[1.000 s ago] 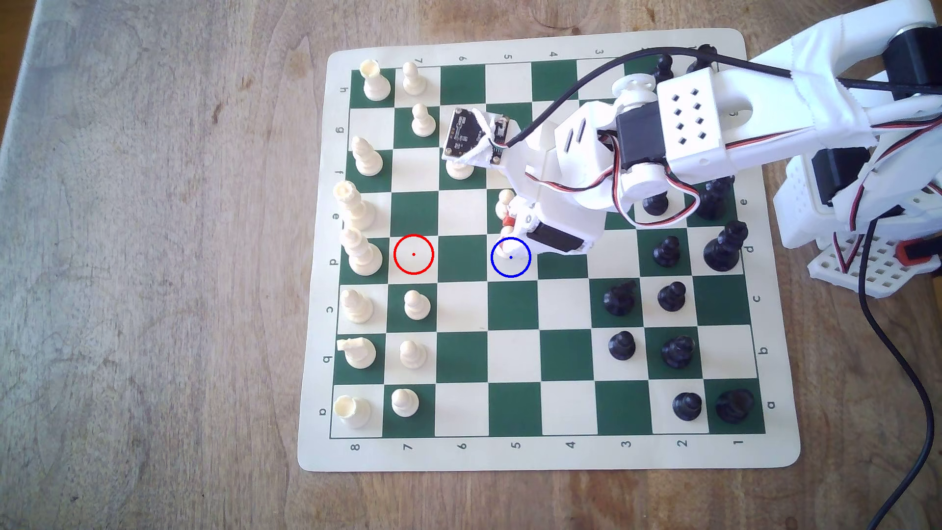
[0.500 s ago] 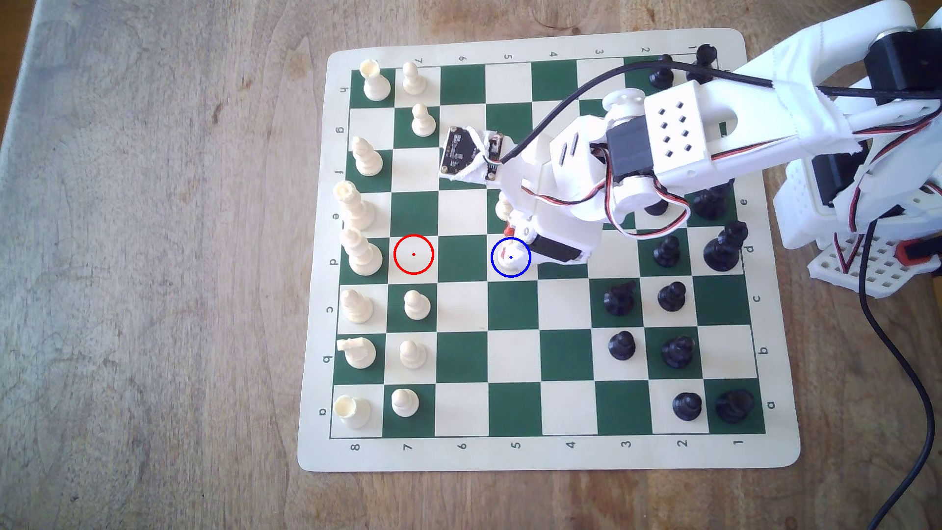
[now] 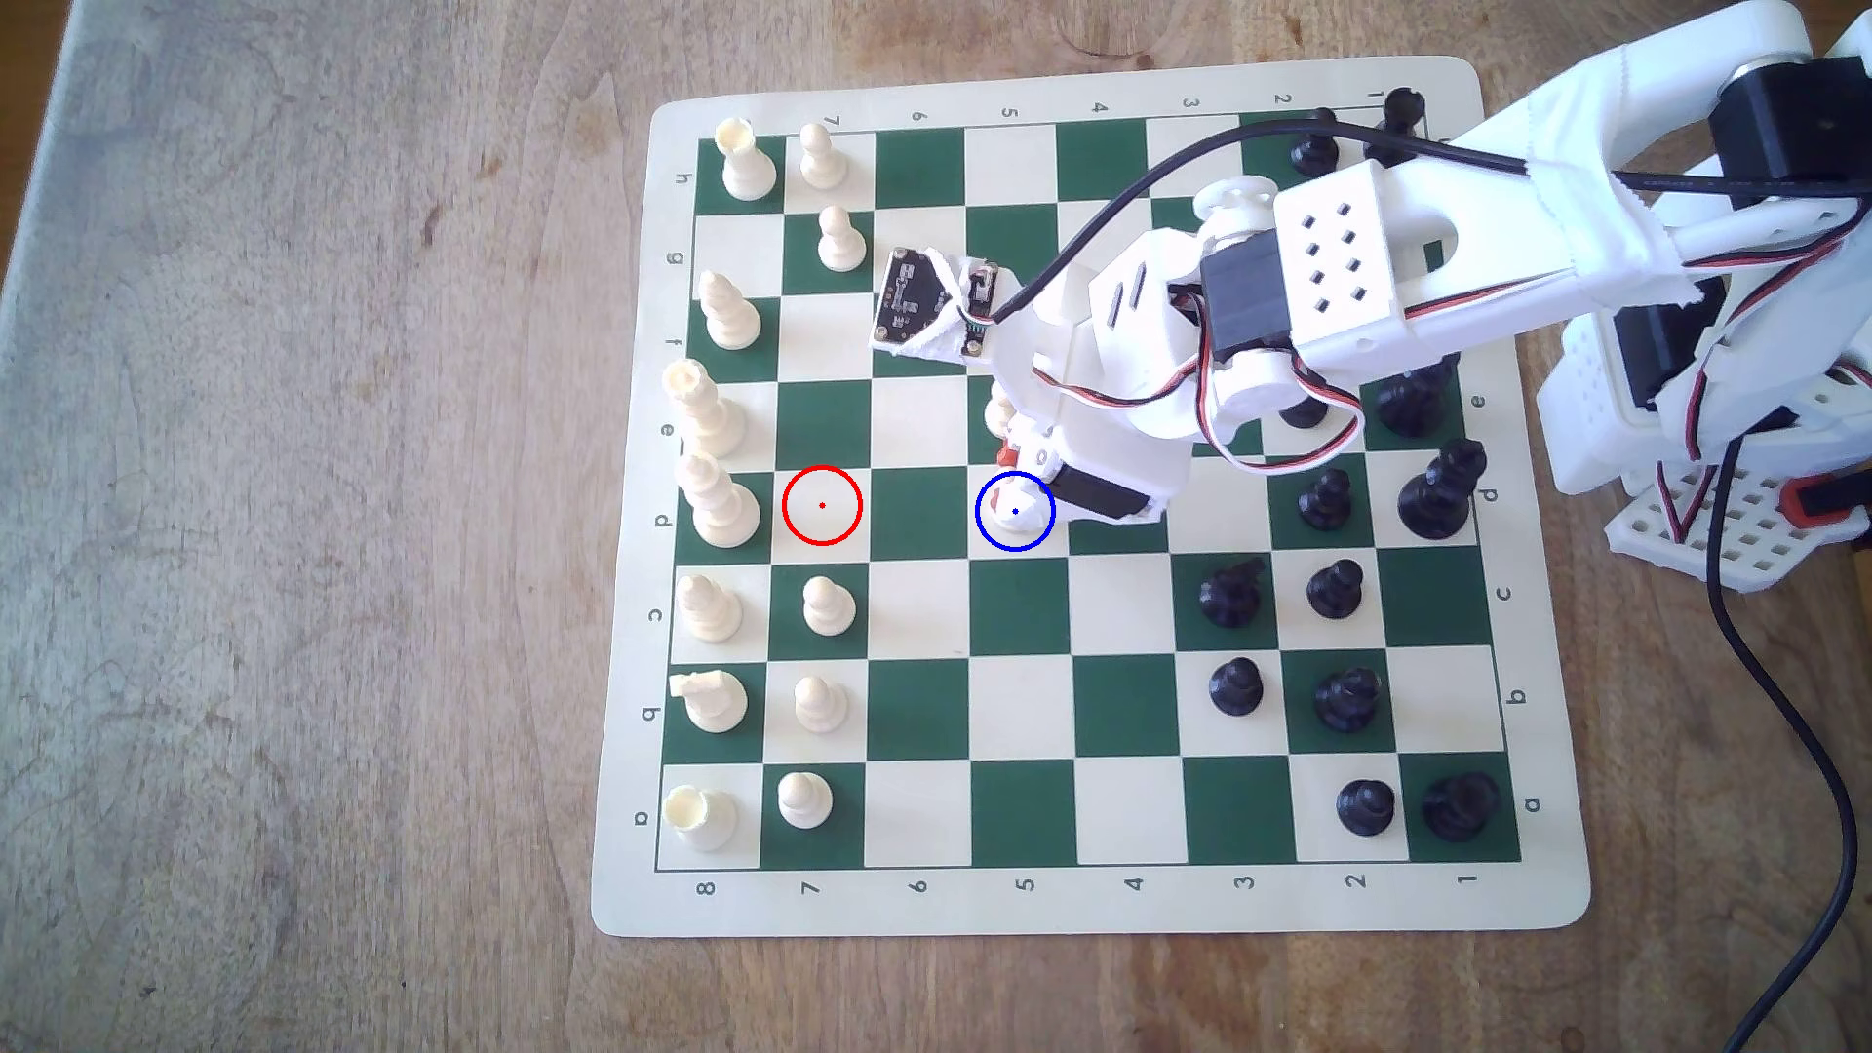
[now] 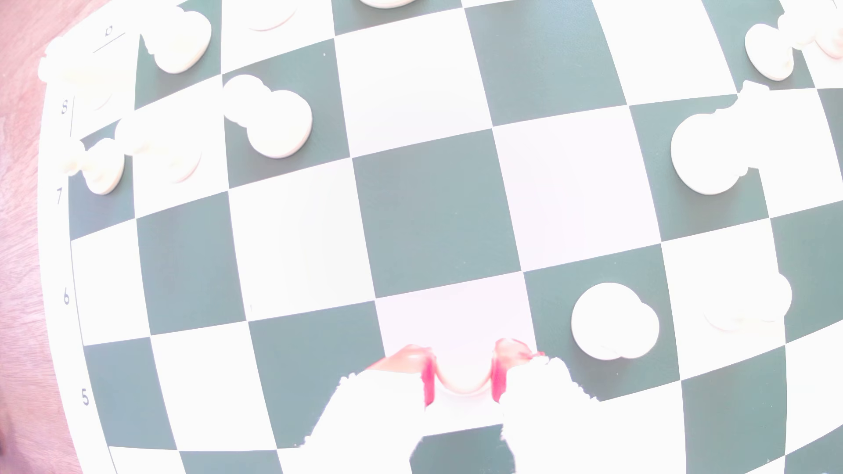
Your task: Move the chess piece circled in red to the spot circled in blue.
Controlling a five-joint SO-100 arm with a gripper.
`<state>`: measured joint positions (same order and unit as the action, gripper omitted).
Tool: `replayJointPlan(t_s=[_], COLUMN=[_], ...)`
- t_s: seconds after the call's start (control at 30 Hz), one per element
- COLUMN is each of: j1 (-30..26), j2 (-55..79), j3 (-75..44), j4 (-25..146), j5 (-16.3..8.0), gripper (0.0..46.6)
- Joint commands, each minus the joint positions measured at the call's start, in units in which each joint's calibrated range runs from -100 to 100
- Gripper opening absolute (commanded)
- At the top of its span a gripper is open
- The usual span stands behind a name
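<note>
The chess piece [image 3: 1031, 518], a small cream pawn, sits inside the blue ring on the spot [image 3: 991, 542], a cream square. My gripper [image 3: 1016, 496] reaches down over it from the exterior view's right. In the wrist view the gripper [image 4: 461, 380] has a red pad on either side of the pawn's rounded head [image 4: 463, 385], pressed against it, so it is shut on the pawn. The cream square [image 4: 451, 319] lies just beyond the fingertips. Whether the pawn's base touches the board is hidden. The red ring [image 3: 822, 505] marks a cream square with no piece on it.
Another cream pawn [image 3: 1001, 407] stands one square away, right beside the gripper. Taller cream pieces [image 3: 714, 501] line the exterior view's left columns, black pieces [image 3: 1327, 501] the right. A black cable [image 3: 1773, 699] trails off the board's right edge.
The arm came down, bringing the pawn lower in the blue ring. Over the last half second it has barely moved.
</note>
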<state>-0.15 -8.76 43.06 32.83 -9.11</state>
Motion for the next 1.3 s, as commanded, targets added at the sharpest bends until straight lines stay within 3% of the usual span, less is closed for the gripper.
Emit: replayJointPlan(t_s=[0.0,0.17,0.53,0.83,1.07,1.27], j1=[0.19,0.26,1.05,1.67,1.2,-0.13], j2=[-0.07,-0.24,-5.17,-21.97,-39.46,-53.72], j3=[-0.45,-0.27,0.91,6.26,17.41,20.22], j4=[-0.23,0.01,4.44,15.74,20.16,28.68], j5=[0.29,0.29,1.07,2.1,2.05,1.61], gripper=[6.8,11.3,14.7,15.8,15.8,15.7])
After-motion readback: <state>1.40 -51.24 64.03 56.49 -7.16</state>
